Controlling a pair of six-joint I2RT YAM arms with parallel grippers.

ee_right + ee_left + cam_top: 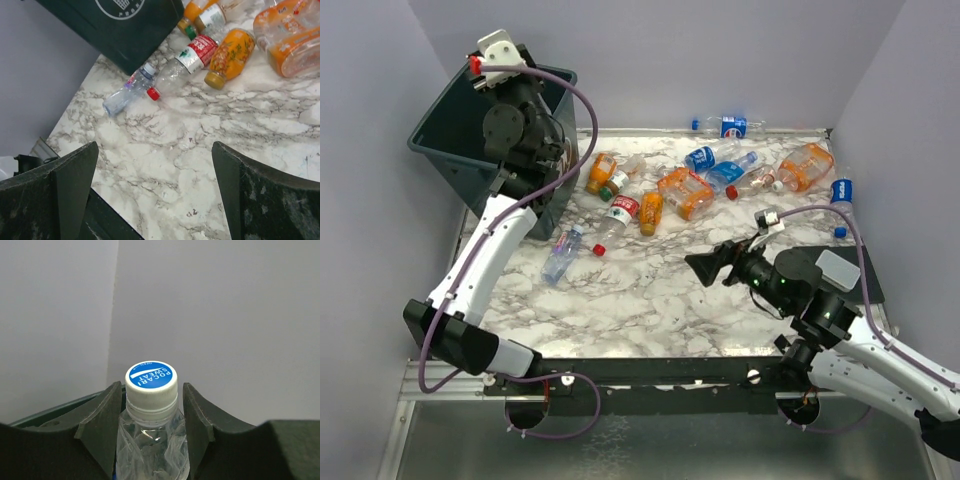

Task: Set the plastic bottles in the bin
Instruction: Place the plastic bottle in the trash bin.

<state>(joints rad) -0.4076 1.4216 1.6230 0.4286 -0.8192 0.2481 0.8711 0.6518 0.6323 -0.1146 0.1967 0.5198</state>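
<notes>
My left pincer (151, 390) is pinching a clear Pocari Sweat bottle (152, 447) by the neck. 1 finger presses each side just under its blue-and-white cap (151, 377), and the cap's top faces up toward my wrist camera. From above, that arm reaches up over the near right side of the dark green bin (440, 152), which stands in the far left corner of the marble tabletop (650, 300). In my left wrist view a strip of the bin's rim shows low down, beyond the finger on the picture's left. I cannot tell from either view whether the bottle is already past the rim.

My right pincer (154, 150) is spread wide and holds nothing. It hovers above the bare marble near the middle of the table, aimed toward the bin.

Ahead of it, a clear bottle with a pale blue cap (125, 95) lies on its side near the foot of the bin. Just beside it lies a red-labelled bottle with a red cap (180, 67), and next to that a small orange bottle (230, 57).

More bottles lie scattered across the far part of the table. Among them are a big orange-tinted bottle (685, 192) near the centre, a second orange-tinted bottle (806, 165) toward the right wall, and a blue-labelled bottle (728, 126) at the far edge.
</notes>
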